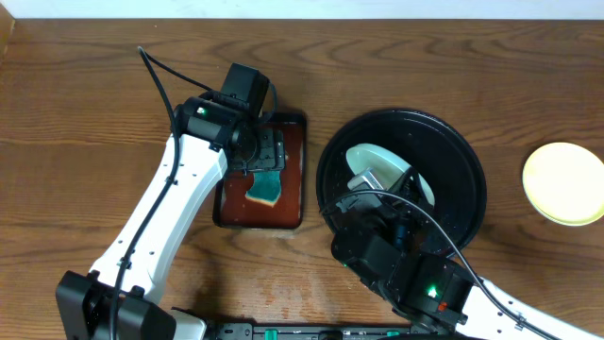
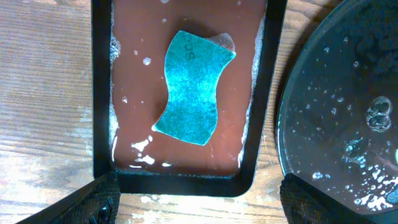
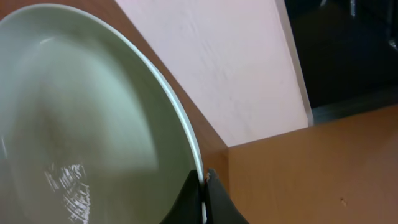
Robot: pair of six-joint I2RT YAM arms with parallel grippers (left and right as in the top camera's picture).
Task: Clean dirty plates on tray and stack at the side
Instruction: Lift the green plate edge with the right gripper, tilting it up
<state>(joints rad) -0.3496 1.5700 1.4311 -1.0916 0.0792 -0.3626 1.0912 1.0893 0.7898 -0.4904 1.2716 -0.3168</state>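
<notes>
Jaws, right: shut tight on the rim of a pale mint plate (image 3: 93, 112), the right gripper (image 3: 204, 184) pinching it edge-on.
Jaws, left: spread wide and empty; the left gripper (image 2: 199, 202) hangs just left of the round black tray (image 1: 464, 189), its fingers (image 2: 93, 199) either side of the sponge below.
Mint plate: over the left half of the black tray; whether it touches the tray floor cannot be told.
Sponge: blue-green sponge (image 2: 193, 93) lies in a wet, foam-edged reddish-brown rectangular tray (image 2: 102, 93), just left of the black tray.
Black tray: wet, speckled with droplets and suds.
Yellow plate: pale yellow plate (image 1: 564, 184) sits flat on the wooden table (image 1: 75, 113), well to the right of the black tray, not touching it.
</notes>
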